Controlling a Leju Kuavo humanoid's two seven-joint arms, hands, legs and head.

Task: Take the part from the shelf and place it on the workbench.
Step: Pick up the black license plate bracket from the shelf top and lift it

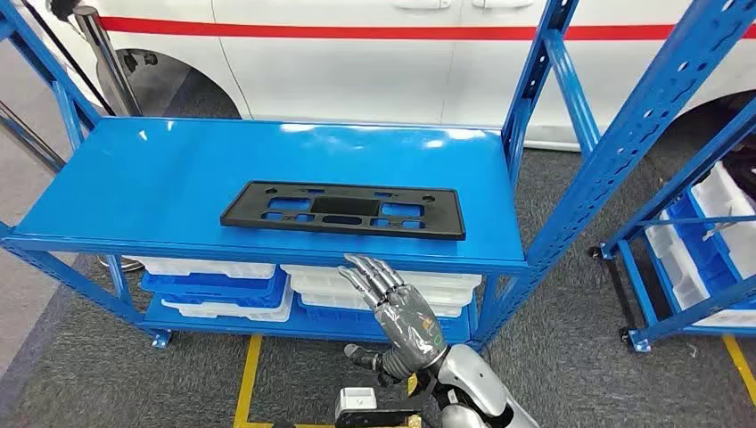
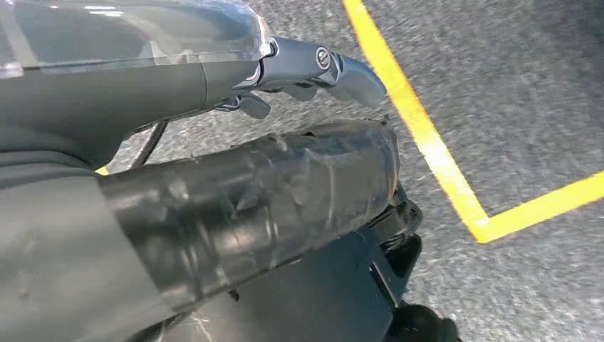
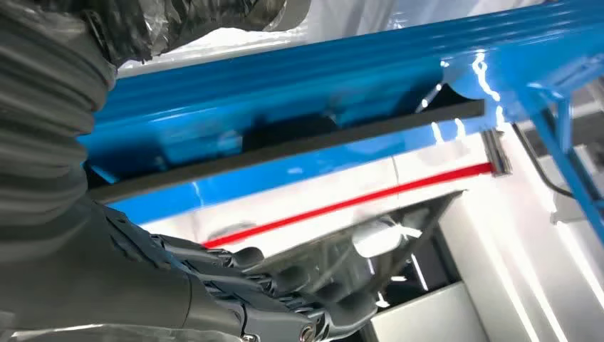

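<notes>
The part is a flat black rectangular frame with several cut-outs, lying on the top deck of the blue shelf, right of centre near the front edge. My right hand is raised just below and in front of that edge, fingers spread and straight, holding nothing. In the right wrist view the part shows as a thin dark strip on the blue deck, a little beyond the fingers. My left hand hangs over the grey floor with its fingers apart and nothing in it.
White and blue bins are stacked on the shelf's lower deck. A slanted blue upright stands at the shelf's right end, with a second blue rack beyond it. A white car stands behind. Yellow lines mark the floor.
</notes>
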